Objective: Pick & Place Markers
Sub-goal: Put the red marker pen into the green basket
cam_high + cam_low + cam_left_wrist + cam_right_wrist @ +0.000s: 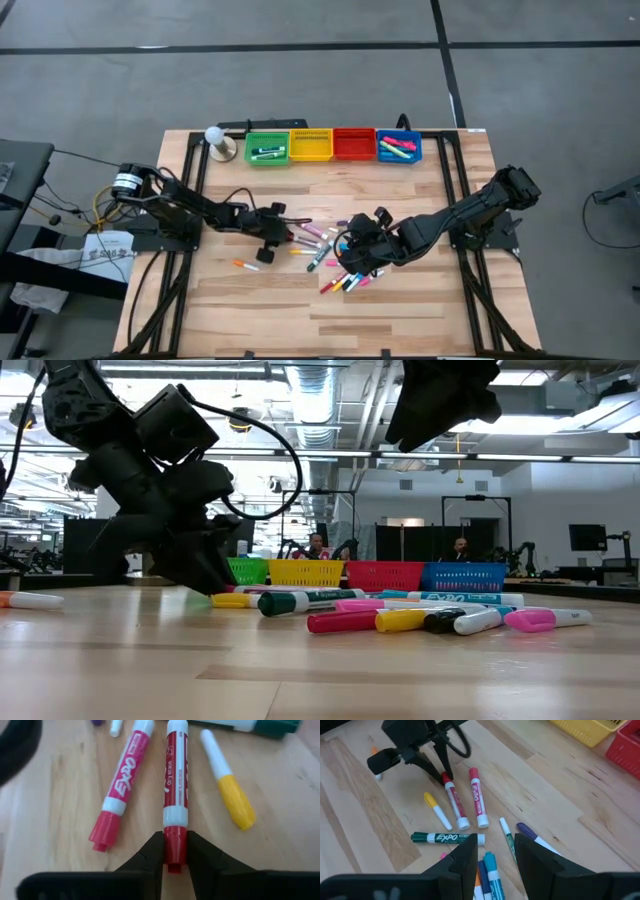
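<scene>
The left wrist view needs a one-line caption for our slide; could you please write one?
Left gripper closed on the cap end of a red marker lying on the table, between a pink marker and a yellow-capped one.

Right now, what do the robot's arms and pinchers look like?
Both arms are black and chunky, made of jointed pieces. The left gripper ends in two thin black fingers that taper to points, with a black cable looping behind it. The right gripper has two flat black fingers. Thin cables trail near the left arm's base.
</scene>
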`<action>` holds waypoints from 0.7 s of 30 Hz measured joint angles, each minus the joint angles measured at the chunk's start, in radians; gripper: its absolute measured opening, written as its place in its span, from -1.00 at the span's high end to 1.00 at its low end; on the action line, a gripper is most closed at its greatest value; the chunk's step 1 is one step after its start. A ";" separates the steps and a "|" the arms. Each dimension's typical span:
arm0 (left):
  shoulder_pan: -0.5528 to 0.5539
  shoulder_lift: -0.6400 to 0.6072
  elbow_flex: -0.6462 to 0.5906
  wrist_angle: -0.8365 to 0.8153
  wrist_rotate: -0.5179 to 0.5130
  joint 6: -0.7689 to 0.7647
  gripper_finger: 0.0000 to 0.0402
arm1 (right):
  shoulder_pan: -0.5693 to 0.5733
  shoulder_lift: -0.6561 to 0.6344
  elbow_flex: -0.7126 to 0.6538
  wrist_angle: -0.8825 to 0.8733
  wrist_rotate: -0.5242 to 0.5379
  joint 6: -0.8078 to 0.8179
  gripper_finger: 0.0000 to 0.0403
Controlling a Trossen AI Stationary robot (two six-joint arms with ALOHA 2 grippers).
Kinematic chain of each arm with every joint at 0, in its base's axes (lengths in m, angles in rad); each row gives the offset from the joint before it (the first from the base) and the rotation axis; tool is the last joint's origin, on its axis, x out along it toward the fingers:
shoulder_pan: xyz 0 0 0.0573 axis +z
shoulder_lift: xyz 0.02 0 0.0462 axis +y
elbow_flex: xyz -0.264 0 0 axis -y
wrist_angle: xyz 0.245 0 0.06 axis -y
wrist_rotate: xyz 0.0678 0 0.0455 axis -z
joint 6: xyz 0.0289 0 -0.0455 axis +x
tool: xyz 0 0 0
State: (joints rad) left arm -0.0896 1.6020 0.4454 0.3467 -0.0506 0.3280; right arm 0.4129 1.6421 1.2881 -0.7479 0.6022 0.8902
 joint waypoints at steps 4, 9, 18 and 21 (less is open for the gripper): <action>0.001 -0.004 0.000 0.000 0.001 -0.026 0.73 | 0.000 0.000 0.000 0.000 0.000 0.000 0.41; 0.000 -0.077 -0.007 -0.050 -0.008 -0.029 0.68 | 0.000 0.000 0.000 -0.001 0.000 0.000 0.41; 0.082 -0.371 -0.005 -0.264 -0.230 0.042 0.68 | 0.000 0.000 0.000 -0.003 0.001 -0.007 0.41; 0.158 -0.464 -0.005 -0.361 -0.313 0.083 0.67 | 0.000 0.000 0.000 -0.002 0.005 -0.008 0.41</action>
State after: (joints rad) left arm 0.0689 1.1376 0.4400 -0.0143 -0.3638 0.4107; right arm 0.4126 1.6421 1.2881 -0.7502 0.6071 0.8825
